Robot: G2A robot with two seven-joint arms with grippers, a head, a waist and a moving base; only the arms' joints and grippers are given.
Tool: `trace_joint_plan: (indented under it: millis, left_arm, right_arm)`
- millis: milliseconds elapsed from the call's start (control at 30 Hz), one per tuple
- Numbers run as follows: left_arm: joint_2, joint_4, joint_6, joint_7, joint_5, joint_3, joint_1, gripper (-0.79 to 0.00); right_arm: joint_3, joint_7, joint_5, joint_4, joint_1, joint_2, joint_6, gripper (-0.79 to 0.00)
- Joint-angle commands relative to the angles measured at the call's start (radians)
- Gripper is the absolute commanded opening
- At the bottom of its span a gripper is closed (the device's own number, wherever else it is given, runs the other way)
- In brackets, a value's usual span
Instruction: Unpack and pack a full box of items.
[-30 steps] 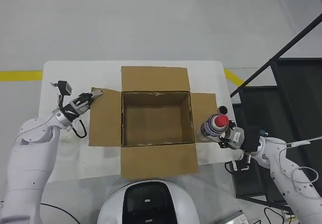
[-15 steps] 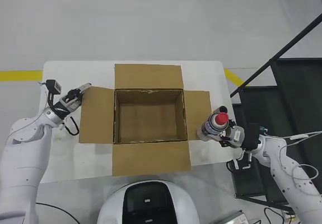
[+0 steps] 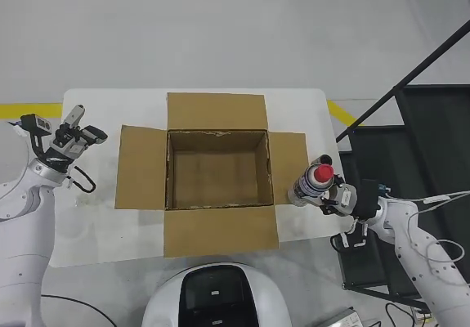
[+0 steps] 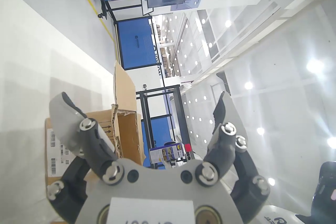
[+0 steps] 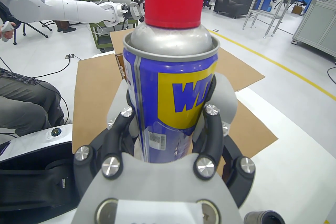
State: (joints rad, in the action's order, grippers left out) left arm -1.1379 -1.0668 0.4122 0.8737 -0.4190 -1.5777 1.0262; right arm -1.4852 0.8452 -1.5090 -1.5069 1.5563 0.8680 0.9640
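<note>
An open cardboard box (image 3: 217, 167) sits mid-table with its four flaps spread flat and nothing visible inside; it also appears as the box (image 4: 126, 130) in the left wrist view and the box (image 5: 86, 83) in the right wrist view. Beside the box's right flap stands an upright blue-and-yellow spray can (image 3: 315, 181) with a red cap, and my right gripper (image 3: 326, 196) is shut on the spray can (image 5: 170, 83). My left gripper (image 3: 78, 137) is open and holds nothing, over the table's left part, apart from the left flap; its fingers (image 4: 68, 114) are spread wide.
The white table (image 3: 96, 229) has bare room on the left strip and front corners. A dark metal stair frame (image 3: 431, 106) stands close to the right arm. A yellow floor line (image 3: 14, 110) runs behind the table.
The box slid left on the table, then stayed put. My left gripper let go of the left flap, opened, and drew back leftward and up. The right arm kept still with the can.
</note>
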Motion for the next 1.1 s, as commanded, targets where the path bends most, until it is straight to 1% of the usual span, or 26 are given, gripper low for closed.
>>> trace_joint_plan:
  millis: [0, 233, 267, 300, 367, 500, 600, 700, 867, 933, 1067]
  left_arm:
    - [0.000, 0.000, 0.000, 0.000, 0.000, 0.000, 0.000, 0.000]
    - [0.000, 0.000, 0.000, 0.000, 0.000, 0.000, 0.000, 0.000]
    - [0.000, 0.000, 0.000, 0.000, 0.000, 0.000, 0.000, 0.000]
    - [0.000, 0.000, 0.000, 0.000, 0.000, 0.000, 0.000, 0.000]
    - [0.000, 0.000, 0.000, 0.000, 0.000, 0.000, 0.000, 0.000]
    - [0.000, 0.000, 0.000, 0.000, 0.000, 0.000, 0.000, 0.000]
    - [0.000, 0.000, 0.000, 0.000, 0.000, 0.000, 0.000, 0.000]
    - [0.000, 0.000, 0.000, 0.000, 0.000, 0.000, 0.000, 0.000]
    - [0.000, 0.000, 0.000, 0.000, 0.000, 0.000, 0.000, 0.000]
    - [0.000, 0.000, 0.000, 0.000, 0.000, 0.000, 0.000, 0.000]
    - [0.000, 0.000, 0.000, 0.000, 0.000, 0.000, 0.000, 0.000]
  right_arm:
    - [0.000, 0.000, 0.000, 0.000, 0.000, 0.000, 0.000, -0.785]
    - [-0.001, -0.003, 0.004, 0.001, 0.000, 0.000, -0.006, -0.785]
    - [-0.005, -0.005, 0.030, 0.004, 0.004, 0.002, -0.015, -0.785]
    - [-0.011, 0.010, 0.064, 0.007, 0.009, 0.002, 0.001, -0.785]
    - [-0.036, 0.011, 0.110, 0.016, 0.021, -0.002, 0.000, -0.785]
    - [-0.080, 0.028, 0.205, 0.036, 0.071, -0.014, -0.017, -0.785]
    - [-0.092, 0.037, 0.235, 0.116, 0.090, -0.020, -0.026, -0.785]
    - [-0.057, 0.052, 0.232, 0.205, 0.062, -0.018, -0.041, -0.785]
    - [0.044, 0.107, 0.187, 0.332, -0.001, -0.007, -0.096, -0.785]
    - [0.074, 0.121, 0.175, 0.352, -0.019, -0.007, -0.110, -0.785]
    - [0.074, 0.121, 0.175, 0.352, -0.019, -0.007, -0.110, -0.785]
